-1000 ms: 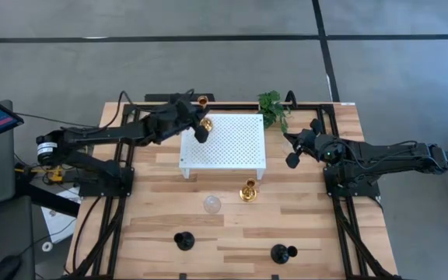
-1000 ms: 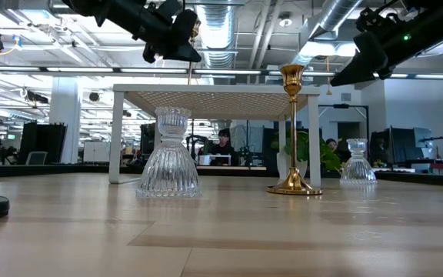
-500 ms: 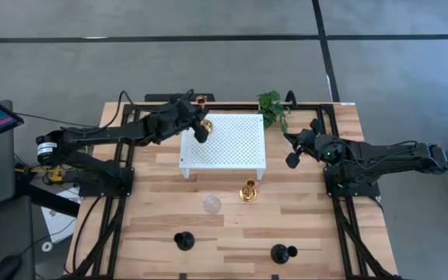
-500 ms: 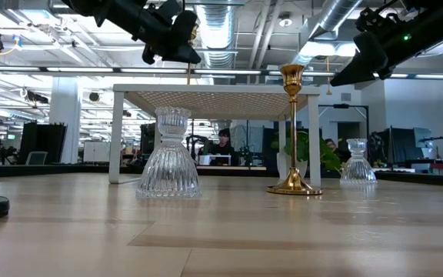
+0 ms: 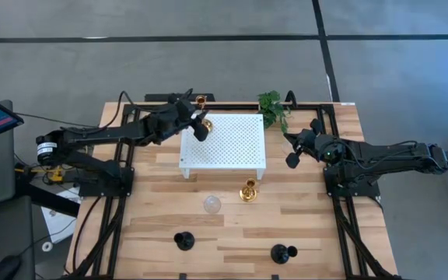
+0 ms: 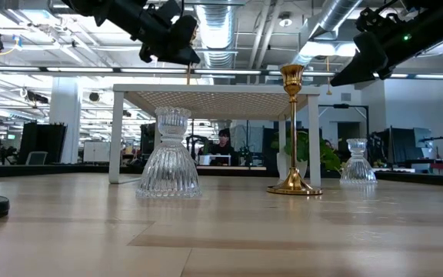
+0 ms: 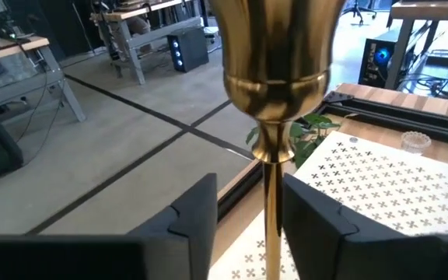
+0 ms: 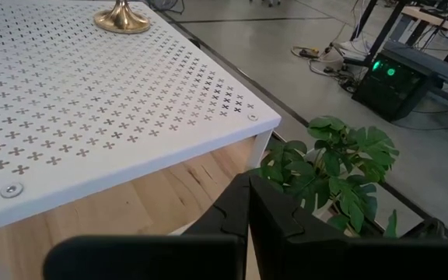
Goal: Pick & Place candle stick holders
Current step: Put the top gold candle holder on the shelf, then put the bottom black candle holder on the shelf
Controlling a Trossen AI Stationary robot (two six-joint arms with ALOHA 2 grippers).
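A tall gold candle stick holder (image 7: 274,93) stands by its round base (image 8: 121,19) on the far left corner of the white perforated stand (image 5: 228,144). My left gripper (image 5: 201,128) is open. Its two fingers stand on either side of the slim stem (image 7: 271,218), with a gap showing on one side. My right gripper (image 5: 292,152) is shut and empty, and hovers to the right of the stand near the plant (image 5: 272,107). A second tall gold holder (image 5: 247,190) and a squat clear glass one (image 5: 212,204) stand on the table in front of the stand.
Two black holders (image 5: 183,241) (image 5: 283,253) stand near the table's near edge. Another clear glass holder (image 6: 358,161) stands on the table to the right of the stand, by the plant. The wood between the stand and the black holders is mostly bare.
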